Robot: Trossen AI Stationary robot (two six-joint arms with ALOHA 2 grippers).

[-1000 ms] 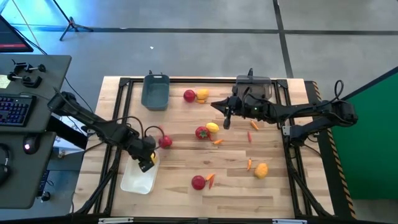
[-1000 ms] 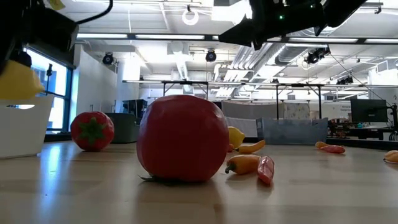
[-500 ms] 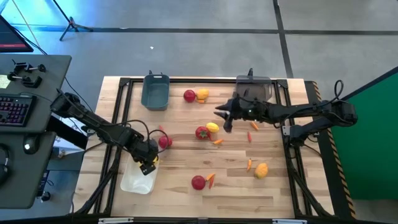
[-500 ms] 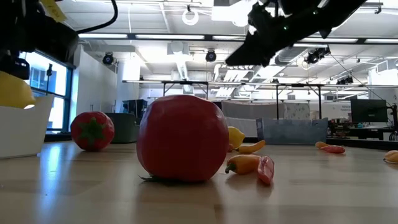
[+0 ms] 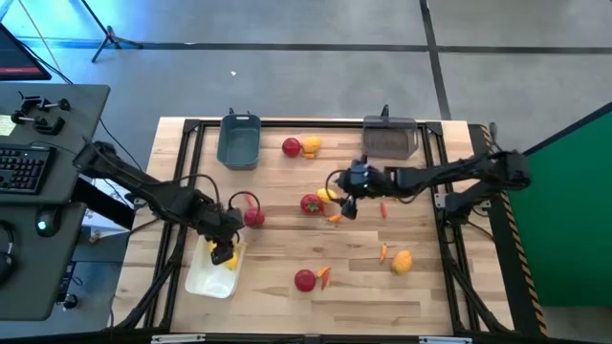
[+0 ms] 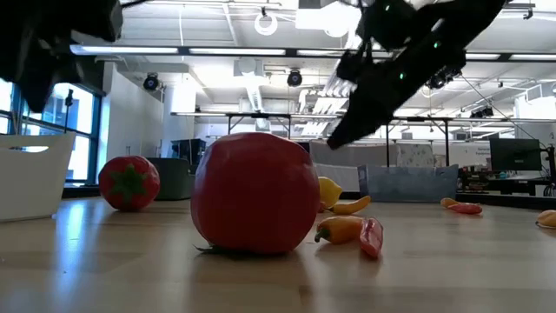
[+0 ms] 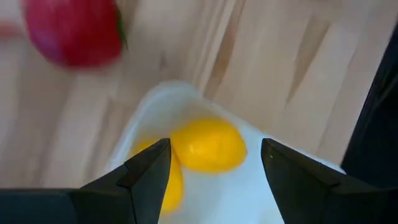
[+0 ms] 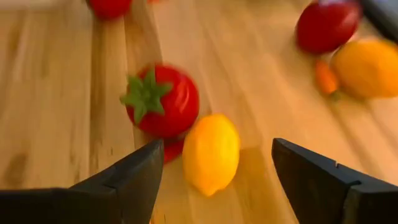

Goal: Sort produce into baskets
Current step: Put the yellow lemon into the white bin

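Note:
My left gripper [image 5: 225, 250] hangs open over the white tray [image 5: 206, 279] at the table's near left. A yellow lemon [image 7: 208, 146] lies in the tray below the gap between its fingers, beside a second yellow piece [image 7: 168, 183]. My right gripper [image 5: 342, 199] stands open, slanting down, over the middle of the table. Its fingers are still above a lemon [image 8: 211, 152] that lies against a tomato [image 8: 161, 99], and they touch neither. The dark blue-grey basket [image 5: 238, 141] and the smoky grey basket [image 5: 390, 139] stand at the far edge.
A tomato [image 5: 253, 217] lies just beyond the tray. Another tomato [image 5: 292, 146] and a lemon [image 5: 311, 145] lie between the far baskets. Nearer lie a tomato [image 5: 304, 279] with a pepper piece [image 5: 323, 277], an orange lemon [image 5: 402, 261], and more small peppers [image 5: 385, 210].
The lemon that hung at my left gripper above the tray has dropped into the tray and lies there free. My right gripper has come down and slightly toward the table's near edge, tipping downward, to the lemon and tomato at the middle.

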